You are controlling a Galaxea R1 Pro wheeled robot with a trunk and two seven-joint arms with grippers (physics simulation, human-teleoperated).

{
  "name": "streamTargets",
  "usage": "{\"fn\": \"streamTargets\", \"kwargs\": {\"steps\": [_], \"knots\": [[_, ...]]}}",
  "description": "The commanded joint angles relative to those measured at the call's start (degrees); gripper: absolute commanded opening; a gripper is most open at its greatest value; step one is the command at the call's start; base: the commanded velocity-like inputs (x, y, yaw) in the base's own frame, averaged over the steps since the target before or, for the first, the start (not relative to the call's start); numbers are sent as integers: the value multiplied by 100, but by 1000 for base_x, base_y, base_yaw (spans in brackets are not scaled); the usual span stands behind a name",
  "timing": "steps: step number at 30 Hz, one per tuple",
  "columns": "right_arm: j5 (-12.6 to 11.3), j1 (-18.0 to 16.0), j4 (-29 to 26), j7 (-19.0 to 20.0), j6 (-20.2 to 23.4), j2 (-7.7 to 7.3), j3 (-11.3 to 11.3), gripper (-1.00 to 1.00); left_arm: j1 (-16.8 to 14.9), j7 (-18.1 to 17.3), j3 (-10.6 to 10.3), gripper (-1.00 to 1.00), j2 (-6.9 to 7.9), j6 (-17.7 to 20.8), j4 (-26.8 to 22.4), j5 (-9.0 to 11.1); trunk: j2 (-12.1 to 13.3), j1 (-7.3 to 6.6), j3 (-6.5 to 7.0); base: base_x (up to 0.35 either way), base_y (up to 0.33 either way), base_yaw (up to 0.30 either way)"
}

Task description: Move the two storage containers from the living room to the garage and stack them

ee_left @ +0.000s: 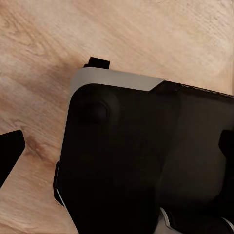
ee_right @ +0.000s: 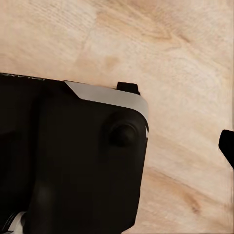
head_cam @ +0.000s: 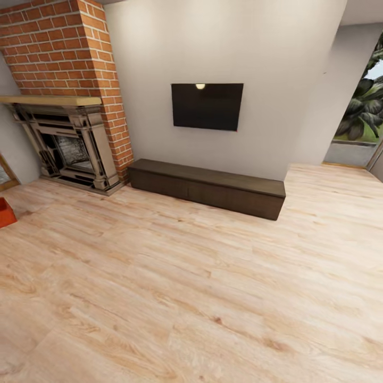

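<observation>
One storage container [head_cam: 5, 211] is seen in part at the head view's left edge, on the living room's wood-plank floor [head_cam: 202, 298] near the fireplace [head_cam: 66, 146]. The state of either claw cannot be told.

Reference landmark: the long, low dark-brown wooden cabinet [head_cam: 207, 188]. It stands on the light wood-plank floor [head_cam: 191, 298], its back against the plain white wall [head_cam: 223, 48]. The black rectangular wall-mounted screen [head_cam: 207, 106] hangs on that wall directly above the cabinet. The red brick chimney [head_cam: 69, 48] rises just left of the cabinet, and the grey metal-framed fireplace [head_cam: 69, 146] sits at the chimney's base, further left of the cabinet. A red-orange plastic storage container [head_cam: 6, 211] lies on the floor well left of the cabinet and nearer the camera, cut by the frame edge. A glazed opening with green foliage [head_cam: 364, 106] behind it lies well right of the cabinet.
</observation>
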Motion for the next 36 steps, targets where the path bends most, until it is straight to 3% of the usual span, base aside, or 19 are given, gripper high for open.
{"fn": "streamTargets", "kwargs": {"steps": [1,20,36], "knots": [[-50,-5,17,-7,-32,4,48,100,-6,-5,-15,100,-1,-19,9,42,-4,4,-6,322,0,257],[-50,-5,17,-7,-32,-3,48,100,-6,-5,-13,100,-1,-21,9,39,-4,4,-6,322,0,262],[-50,-5,17,-7,-32,1,48,100,-6,-5,-15,100,0,-22,9,37,-4,4,-6,322,0,13]]}}
